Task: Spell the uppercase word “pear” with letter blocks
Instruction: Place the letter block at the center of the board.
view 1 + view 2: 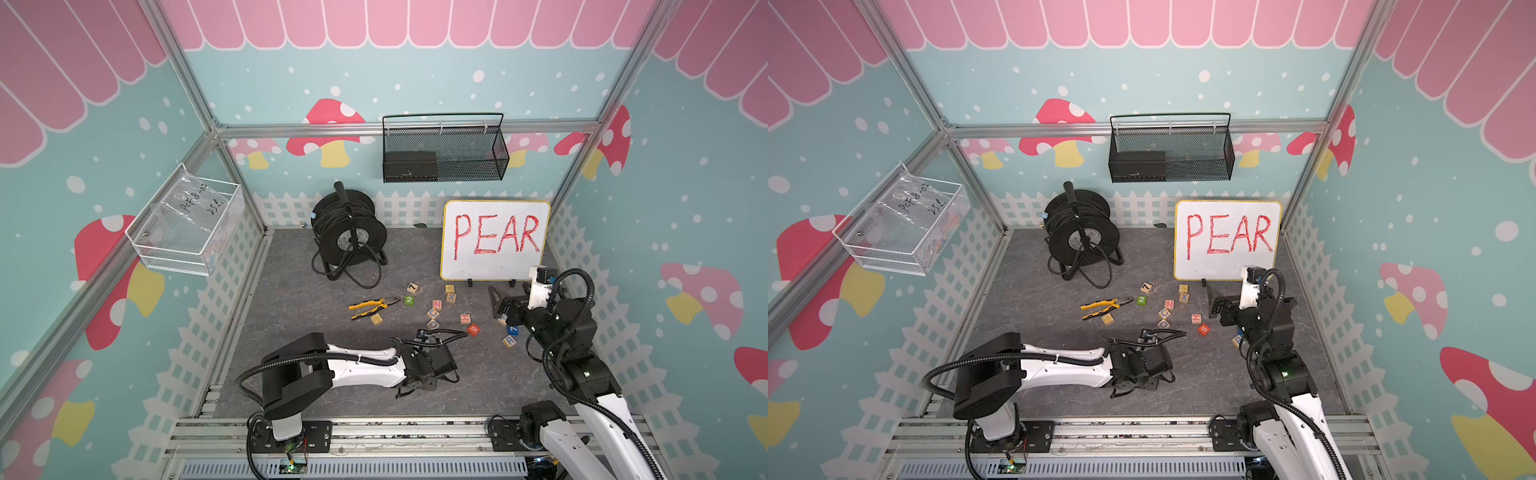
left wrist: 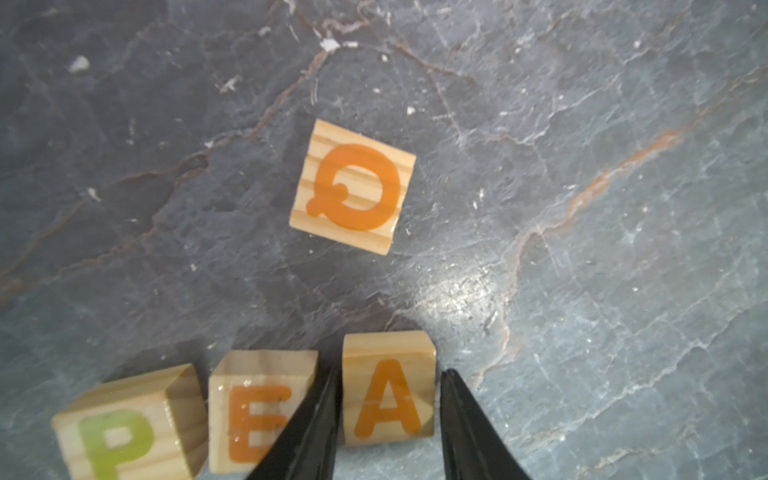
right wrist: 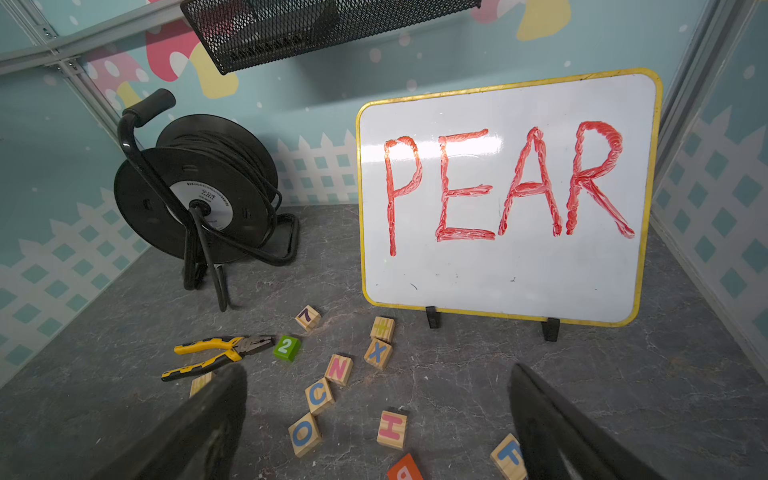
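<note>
Near the front edge, in a top view, the left gripper point(image 1: 415, 384) hangs low over the row, while the R block point(image 1: 509, 341) lies well apart to the right, beside the right arm. From the left wrist, P block point(image 2: 124, 432), E block point(image 2: 257, 415) and A block point(image 2: 388, 395) stand in line. The jaws sit narrowly parted astride A, seemingly gripping nothing. Best to rise straight up, so neither finger drags A or nudges E. From the right wrist, the right gripper point(image 3: 376, 370) gapes wide and empty.
</note>
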Available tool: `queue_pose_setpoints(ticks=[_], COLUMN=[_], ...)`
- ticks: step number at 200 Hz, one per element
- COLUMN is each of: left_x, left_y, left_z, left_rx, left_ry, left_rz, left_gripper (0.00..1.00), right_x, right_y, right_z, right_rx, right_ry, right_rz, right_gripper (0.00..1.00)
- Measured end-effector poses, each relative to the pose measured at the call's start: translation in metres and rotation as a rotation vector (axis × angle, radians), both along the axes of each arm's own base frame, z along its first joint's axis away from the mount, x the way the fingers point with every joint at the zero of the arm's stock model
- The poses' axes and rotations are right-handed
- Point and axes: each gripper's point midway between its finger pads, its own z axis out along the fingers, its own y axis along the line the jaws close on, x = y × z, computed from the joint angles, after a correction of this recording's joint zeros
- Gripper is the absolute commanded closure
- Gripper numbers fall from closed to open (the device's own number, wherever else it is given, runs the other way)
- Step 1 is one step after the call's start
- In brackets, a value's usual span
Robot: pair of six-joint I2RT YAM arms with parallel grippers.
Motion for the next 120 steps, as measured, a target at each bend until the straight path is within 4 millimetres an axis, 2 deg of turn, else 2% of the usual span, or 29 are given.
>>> queue_pose_setpoints(ticks=[81, 120], left_x=[-0.004, 0.002], left_y=[-0.001, -0.003], left_z=[0.002, 0.013], left_rx=[0.025, 0.029], left_ry=[-0.04, -0.096], left_rz=[-0.028, -0.037], left_gripper=[0.41, 0.36], right_x=[0.002, 0.005], right_y=[-0.001, -0.005], right_z=[-0.003, -0.006], right_rx=[-0.006, -0.019], right_ry=[0.012, 0.019], right_rz=[-0.006, -0.032], right_gripper=[0.01, 0.01])
